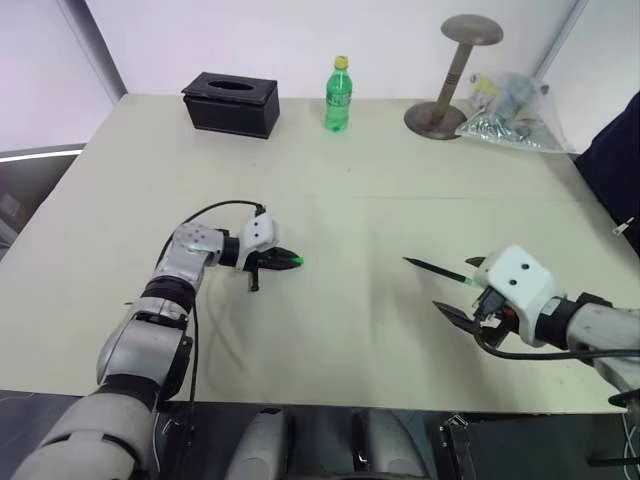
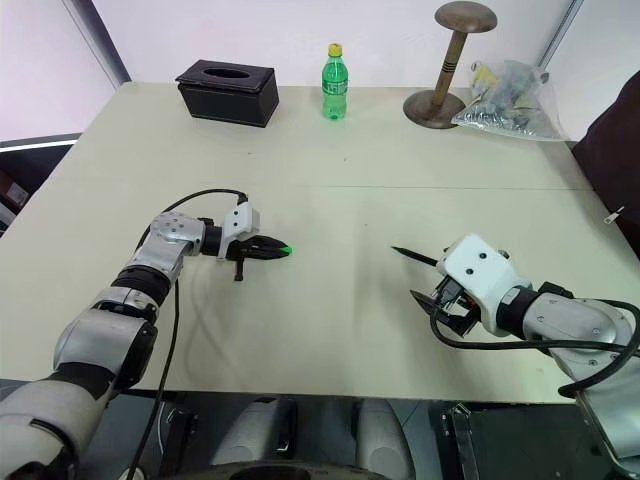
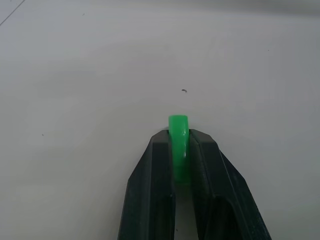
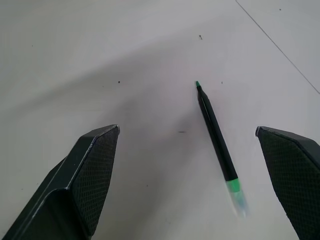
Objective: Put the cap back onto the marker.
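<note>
A: Cap [image 3: 178, 137] was pinched between the left gripper [image 1: 283, 261] fingers, green end poking past the tips, at about nine o'clock on the table [image 1: 350, 190]. Likely held level so its mouth faced the marker.

B: Marker [image 4: 216, 131] lay flat near three o'clock, ungrasped. Right gripper [image 4: 187, 150] hovered over it, jaws spread wide to either side, probably lined up to straddle the barrel.

One cap [image 3: 178, 145], one marker [image 4: 216, 132], one tissue box [image 1: 231, 103], one green bottle [image 1: 338, 96], one wooden stand [image 1: 456, 75], one plastic bag [image 1: 506, 110], all on one worktop [image 1: 350, 200].
</note>
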Action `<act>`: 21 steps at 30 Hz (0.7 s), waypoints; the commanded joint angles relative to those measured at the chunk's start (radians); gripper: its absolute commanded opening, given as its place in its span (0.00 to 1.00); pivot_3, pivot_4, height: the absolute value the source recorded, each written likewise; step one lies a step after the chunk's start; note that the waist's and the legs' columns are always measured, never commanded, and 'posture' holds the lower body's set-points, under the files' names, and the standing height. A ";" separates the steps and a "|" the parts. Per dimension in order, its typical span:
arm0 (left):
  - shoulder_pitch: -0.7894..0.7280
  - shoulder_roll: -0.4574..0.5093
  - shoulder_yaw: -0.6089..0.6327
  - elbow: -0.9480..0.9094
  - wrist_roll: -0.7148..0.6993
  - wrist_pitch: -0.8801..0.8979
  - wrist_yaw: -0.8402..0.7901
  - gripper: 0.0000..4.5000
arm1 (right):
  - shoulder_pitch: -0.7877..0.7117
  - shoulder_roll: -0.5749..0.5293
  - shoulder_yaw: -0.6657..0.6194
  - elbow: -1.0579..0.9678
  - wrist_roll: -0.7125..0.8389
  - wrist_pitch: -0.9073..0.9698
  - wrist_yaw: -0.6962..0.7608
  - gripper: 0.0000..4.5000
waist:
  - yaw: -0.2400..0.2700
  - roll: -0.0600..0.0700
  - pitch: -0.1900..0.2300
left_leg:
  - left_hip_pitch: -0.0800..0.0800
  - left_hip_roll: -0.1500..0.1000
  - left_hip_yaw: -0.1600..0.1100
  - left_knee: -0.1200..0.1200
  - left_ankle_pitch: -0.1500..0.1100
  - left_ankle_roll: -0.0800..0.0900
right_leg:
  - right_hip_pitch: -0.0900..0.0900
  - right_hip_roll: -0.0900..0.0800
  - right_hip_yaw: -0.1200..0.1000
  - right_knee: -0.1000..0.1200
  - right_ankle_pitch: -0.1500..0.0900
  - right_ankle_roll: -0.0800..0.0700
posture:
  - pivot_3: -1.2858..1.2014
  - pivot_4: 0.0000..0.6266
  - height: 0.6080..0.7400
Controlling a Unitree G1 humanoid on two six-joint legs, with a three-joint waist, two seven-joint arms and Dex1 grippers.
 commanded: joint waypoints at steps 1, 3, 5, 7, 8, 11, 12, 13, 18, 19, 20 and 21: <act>0.006 0.019 0.005 0.002 0.018 0.008 0.016 0.01 | -0.012 -0.012 -0.024 -0.008 -0.003 -0.022 0.003 1.00 | 0.000 0.000 0.000 | 0.000 0.000 0.000 0.000 0.000 0.000 | 0.000 0.000 0.000 0.000 0.000 0.000 | 0.52 0.24 1.00; 0.004 0.020 0.006 -0.001 0.016 0.011 0.012 0.01 | -0.012 -0.012 -0.025 -0.006 -0.002 -0.022 0.004 1.00 | 0.000 0.000 0.000 | 0.000 0.000 0.000 0.000 0.000 0.000 | 0.000 0.000 0.000 0.000 0.000 0.000 | 0.52 0.24 1.00; 0.001 0.023 0.007 -0.014 0.011 0.010 0.001 0.01 | -0.014 -0.013 -0.026 -0.002 -0.003 -0.025 0.006 1.00 | 0.000 0.000 0.000 | 0.000 0.000 0.000 0.000 0.000 0.000 | 0.000 0.000 0.000 0.000 0.000 0.000 | 0.52 0.24 1.00; -0.004 0.021 0.009 -0.040 -0.002 0.013 -0.024 0.01 | -0.018 -0.015 -0.028 0.013 -0.004 -0.037 0.012 1.00 | -0.001 0.000 0.000 | 0.000 0.000 0.000 0.000 0.000 0.000 | 0.000 0.000 0.000 0.000 0.000 0.000 | 0.52 0.24 1.00; -0.008 0.019 0.013 -0.057 -0.012 0.022 -0.034 0.01 | -0.024 -0.008 -0.028 0.035 -0.003 -0.051 0.016 1.00 | -0.002 0.000 0.000 | 0.000 0.000 0.000 0.000 0.000 0.000 | 0.000 0.000 0.000 0.000 0.000 0.000 | 0.52 0.24 1.00; -0.016 0.014 0.022 -0.143 -0.046 0.059 -0.077 0.01 | -0.058 0.003 -0.014 0.144 -0.003 -0.111 0.037 1.00 | -0.002 -0.001 0.001 | -0.001 0.000 0.000 0.000 0.000 0.000 | -0.001 0.000 0.000 0.000 0.000 0.000 | 0.52 0.24 1.00; -0.018 0.017 0.023 -0.187 -0.059 0.075 -0.098 0.01 | -0.083 0.015 -0.008 0.194 0.007 -0.131 0.047 1.00 | -0.003 -0.001 0.001 | -0.001 0.000 0.000 0.000 0.000 0.000 | -0.001 0.000 0.000 0.000 0.000 0.000 | 0.52 0.24 1.00; -0.016 0.022 0.023 -0.229 -0.071 0.092 -0.117 0.01 | -0.108 0.027 -0.004 0.235 0.020 -0.146 0.055 1.00 | -0.003 -0.001 0.001 | -0.001 0.000 0.000 0.000 0.000 0.000 | -0.001 0.000 0.000 0.000 0.000 0.000 | 0.52 0.24 1.00; -0.029 0.045 0.030 -0.415 -0.127 0.209 -0.154 0.01 | -0.230 0.068 0.048 0.473 0.031 -0.246 0.121 1.00 | -0.009 0.000 0.001 | -0.001 0.000 0.000 -0.001 0.000 0.000 | -0.001 0.000 0.000 0.000 0.000 0.000 | 0.52 0.24 1.00; -0.033 0.048 0.031 -0.444 -0.136 0.231 -0.154 0.01 | -0.250 0.074 0.060 0.517 0.031 -0.264 0.134 1.00 | -0.012 0.000 0.001 | -0.001 0.000 0.000 -0.001 0.000 0.000 | -0.001 0.000 0.000 0.000 0.000 0.000 | 0.52 0.24 1.00; -0.037 0.051 0.033 -0.471 -0.144 0.254 -0.153 0.01 | -0.266 0.076 0.078 0.557 0.021 -0.285 0.145 1.00 | -0.016 0.000 0.001 | -0.001 0.000 0.000 -0.001 0.000 0.000 | -0.001 0.000 0.000 0.000 0.000 0.000 | 0.52 0.24 1.00; -0.040 0.055 0.035 -0.498 -0.152 0.276 -0.148 0.01 | -0.281 0.076 0.102 0.593 0.006 -0.309 0.159 1.00 | -0.019 0.000 0.001 | -0.001 0.000 0.000 -0.001 0.000 0.000 | -0.001 0.000 0.000 0.000 0.000 0.000 | 0.52 0.24 1.00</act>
